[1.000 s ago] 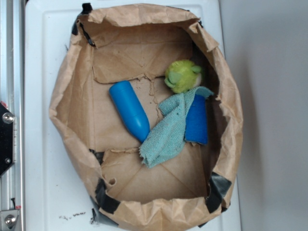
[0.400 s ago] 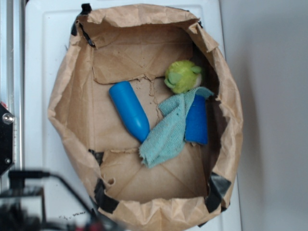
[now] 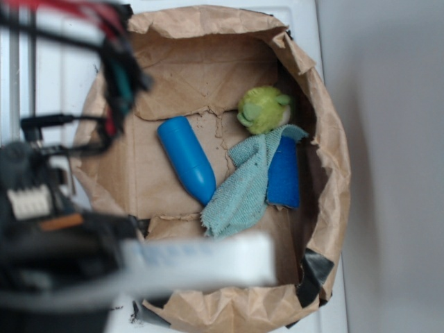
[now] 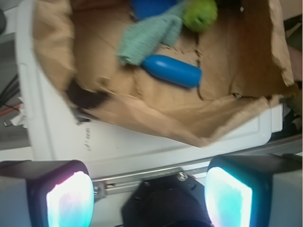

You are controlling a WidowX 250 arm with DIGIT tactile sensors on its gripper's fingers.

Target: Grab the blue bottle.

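The blue bottle (image 3: 186,159) lies on its side on the floor of the open brown paper bag (image 3: 333,139), rounded end touching the teal cloth (image 3: 243,187). In the wrist view the blue bottle (image 4: 171,71) sits far ahead of my gripper (image 4: 149,198). The gripper is open, with nothing between its glowing pads (image 4: 68,198). It hangs outside the bag (image 4: 156,116), over the metal rail (image 4: 156,177). My arm (image 3: 62,229) is a blur across the exterior view's left and lower parts.
A green plush toy (image 3: 263,109) and a flat blue block (image 3: 284,177) lie right of the bottle, the cloth draped over the block. The bag's crumpled walls stand up all round. The bag rests on a white board (image 3: 62,69).
My arm has swept in from the lower left and now covers the bag's left side and front edge. The bottle, cloth, toy and block have not moved.
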